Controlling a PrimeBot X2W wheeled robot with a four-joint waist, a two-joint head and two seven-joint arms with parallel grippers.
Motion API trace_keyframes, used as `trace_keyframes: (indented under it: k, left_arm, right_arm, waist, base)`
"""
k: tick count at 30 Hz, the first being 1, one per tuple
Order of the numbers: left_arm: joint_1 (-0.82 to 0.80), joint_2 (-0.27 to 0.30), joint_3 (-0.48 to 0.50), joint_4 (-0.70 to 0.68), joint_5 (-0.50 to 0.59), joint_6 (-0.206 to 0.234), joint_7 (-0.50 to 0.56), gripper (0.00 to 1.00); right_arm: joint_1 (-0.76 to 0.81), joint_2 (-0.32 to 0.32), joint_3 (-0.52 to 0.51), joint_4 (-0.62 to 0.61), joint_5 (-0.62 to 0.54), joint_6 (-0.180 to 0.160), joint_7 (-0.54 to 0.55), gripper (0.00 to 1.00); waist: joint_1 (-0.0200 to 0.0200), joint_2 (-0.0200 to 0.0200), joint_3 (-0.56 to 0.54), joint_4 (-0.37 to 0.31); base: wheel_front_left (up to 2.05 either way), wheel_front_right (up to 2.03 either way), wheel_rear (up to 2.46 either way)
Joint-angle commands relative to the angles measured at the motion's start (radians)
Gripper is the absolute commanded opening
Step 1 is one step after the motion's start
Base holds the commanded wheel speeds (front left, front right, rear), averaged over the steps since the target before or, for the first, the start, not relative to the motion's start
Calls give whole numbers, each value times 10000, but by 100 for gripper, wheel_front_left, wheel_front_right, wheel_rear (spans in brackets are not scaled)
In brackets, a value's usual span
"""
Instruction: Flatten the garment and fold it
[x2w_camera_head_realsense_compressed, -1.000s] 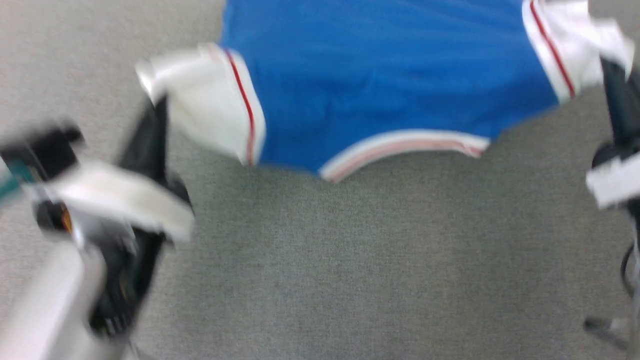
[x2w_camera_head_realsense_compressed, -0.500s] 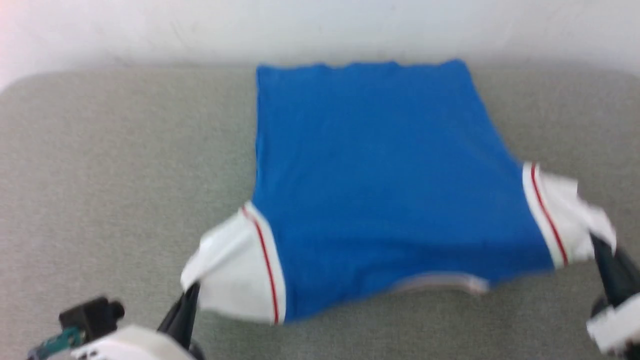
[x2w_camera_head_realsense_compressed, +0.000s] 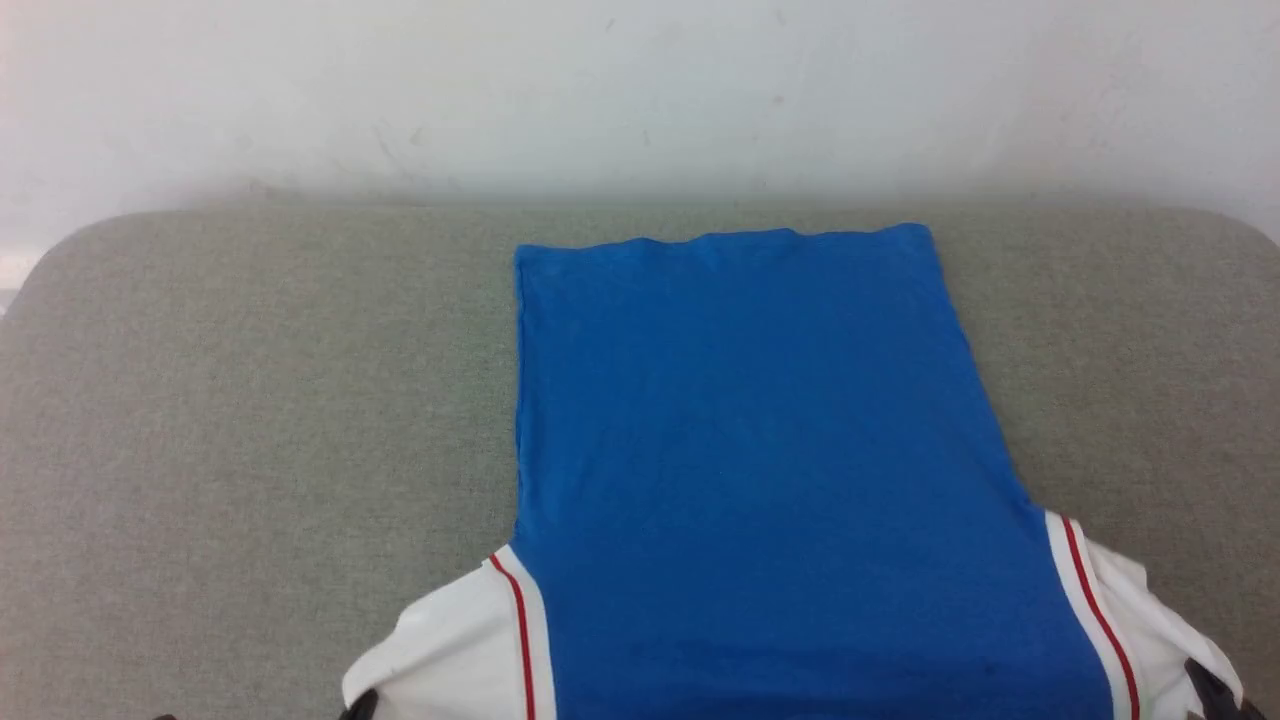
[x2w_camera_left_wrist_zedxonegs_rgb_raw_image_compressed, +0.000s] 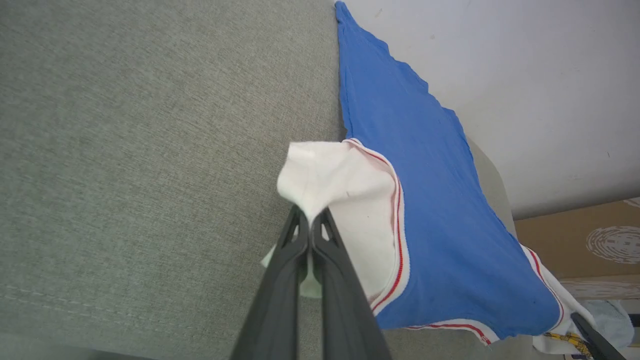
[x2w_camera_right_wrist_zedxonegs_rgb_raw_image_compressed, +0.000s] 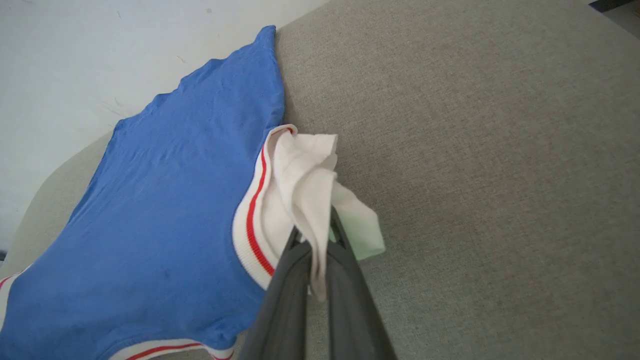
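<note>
Your left gripper has its jaws squeezed together on the tip of the white left sleeve. Your right gripper does the same, its jaws pinched tight on the bunched-up right sleeve. Each sleeve lifts a little where you hold it.

From the jaws, the shirt runs straight away toward the wall. That is its long way: from the sleeves out to the wall. The blue body lies flat on the grey pad, plain side up. The hem is the end closest to the wall. The sleeves and the neck end are farthest from the wall, down by your grippers. The shirt sits between the two grippers, so neither arm is nearer; each one has its own side.

The blue part looks smooth, with only tiny wrinkles. I think the flattening is almost done and the folding has not begun. If you now carry the sleeves toward the wall, keep both grippers even, or the shirt may twist. The sleeve cloth is thin and could slip out.
</note>
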Motion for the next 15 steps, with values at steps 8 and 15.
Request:
trace_keyframes:
  k: [8, 15]
  left_arm:
    - [-450, 43, 83, -33, 96, -97, -157, 0]
    - [-1504, -215, -603, 429, 431, -168, 205, 0]
  right_arm:
    - [-239, 27, 122, 564, -624, -9, -413, 0]
    - [-1040, 27, 706, 2372, -1785, -9, -781, 0]
  waist:
    - [1, 0, 405, 71]
    - [1, 0, 742, 146]
  base:
    - [0, 0, 0]
    - [0, 0, 0]
